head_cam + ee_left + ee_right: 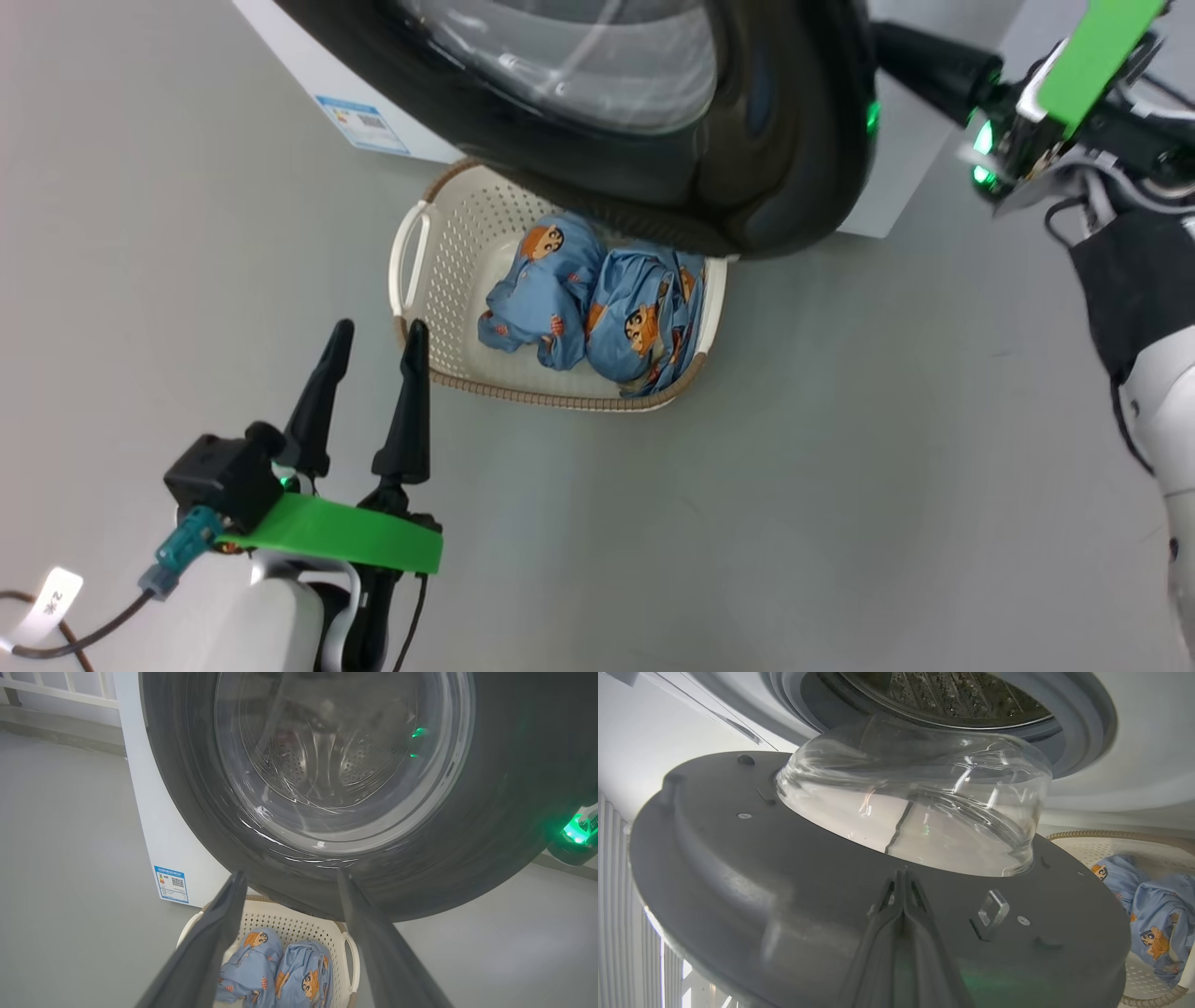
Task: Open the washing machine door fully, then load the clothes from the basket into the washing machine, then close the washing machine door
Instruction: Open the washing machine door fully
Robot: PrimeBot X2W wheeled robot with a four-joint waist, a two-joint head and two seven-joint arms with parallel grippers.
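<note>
Washing machine door (803, 140): round, glossy black.

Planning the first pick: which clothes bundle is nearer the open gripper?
The left bundle, beside the basket handle nearest the left gripper; the other bundle lies beyond it.

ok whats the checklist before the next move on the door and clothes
1. Door fully open: not ok. It stands partway open and overhangs the far rim of the basket in the head view.
2. Right gripper shut, tips at the door's inner face below the glass bowl: ok. Actual contact: cannot tell.
3. Left gripper open with nothing between its fingers: ok.
4. Clothes, both bundles, lying in the basket: ok.
5. Basket clear of the door's swing: cannot tell. The gap between door edge and rim is hidden.
</note>
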